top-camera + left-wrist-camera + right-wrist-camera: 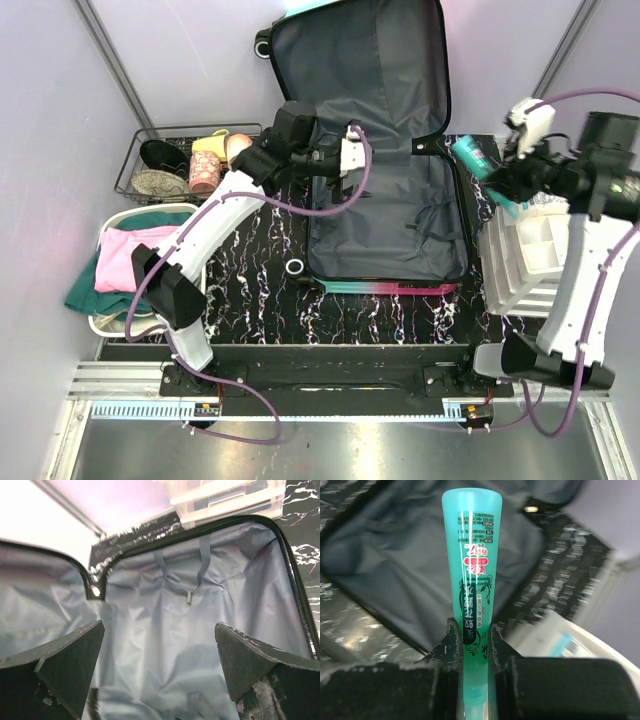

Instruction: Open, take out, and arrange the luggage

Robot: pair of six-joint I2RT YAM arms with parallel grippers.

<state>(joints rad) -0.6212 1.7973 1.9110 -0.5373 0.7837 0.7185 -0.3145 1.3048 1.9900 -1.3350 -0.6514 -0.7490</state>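
The luggage [385,200] lies open on the table, its lid leaning up at the back, grey lining showing and a teal-pink edge at the front. Its lining fills the left wrist view [200,630]. My left gripper [352,155] is open and empty, hovering over the suitcase's left side; its fingers [250,655] stand wide apart. My right gripper [500,185] is shut on a green tube [471,575], held in the air between the suitcase's right edge and the white drawer organizer [530,260]. The tube also shows in the top view [472,155].
A black wire basket [185,160] at the back left holds dishes and cups. A white tub [130,265] at the left holds pink and green clothes. The suitcase's black wheels [263,45] sit on its left side. Metal frame posts stand at both back corners.
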